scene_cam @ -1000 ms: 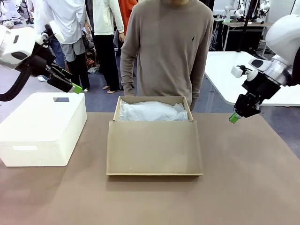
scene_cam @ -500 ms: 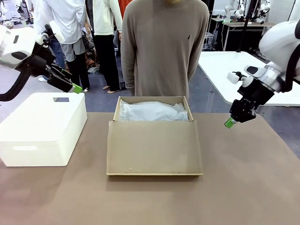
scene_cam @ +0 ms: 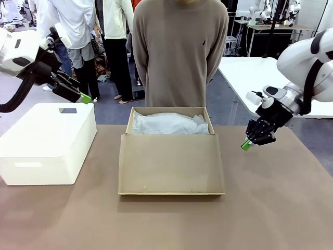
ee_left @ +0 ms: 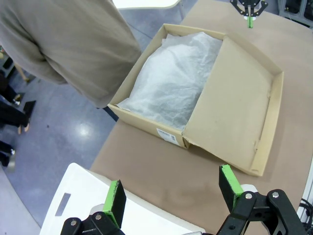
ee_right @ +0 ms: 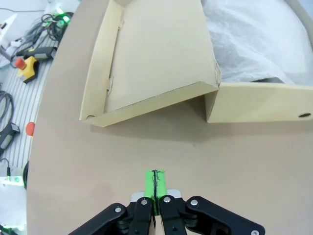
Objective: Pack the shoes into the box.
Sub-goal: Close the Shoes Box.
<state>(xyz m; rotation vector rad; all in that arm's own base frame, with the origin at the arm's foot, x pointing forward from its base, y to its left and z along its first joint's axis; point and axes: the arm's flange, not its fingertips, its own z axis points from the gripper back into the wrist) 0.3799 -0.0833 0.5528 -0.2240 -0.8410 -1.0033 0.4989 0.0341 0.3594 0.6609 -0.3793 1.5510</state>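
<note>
Front view: box (scene_cam: pixel 169 110) lies lengthwise left-right, flap (scene_cam: pixel 171 164) folded toward robot.

White rounded shells on left arm (scene_cam: pixel 18 49) and right arm (scene_cam: pixel 307 52), black at the wrists. Black linkage fingers, silver screws and bright green pads on left gripper (ee_left: pixel 173 191) and right gripper (ee_right: pixel 155 183). Person's taupe long-sleeved sweater (scene_cam: pixel 179 62), small dark chest emblem (scene_cam: pixel 204 42).

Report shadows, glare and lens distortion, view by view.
Front view: even light, sharp throughout; the tan cardboard shoebox casts a soft shadow on the brown table along its near edge. Left wrist view: a glare spot shines on the blue floor. Right wrist view: the wide-angle lens bows the table's edge; shadow lies under the box's flap lid beyond the shut right gripper.
</note>
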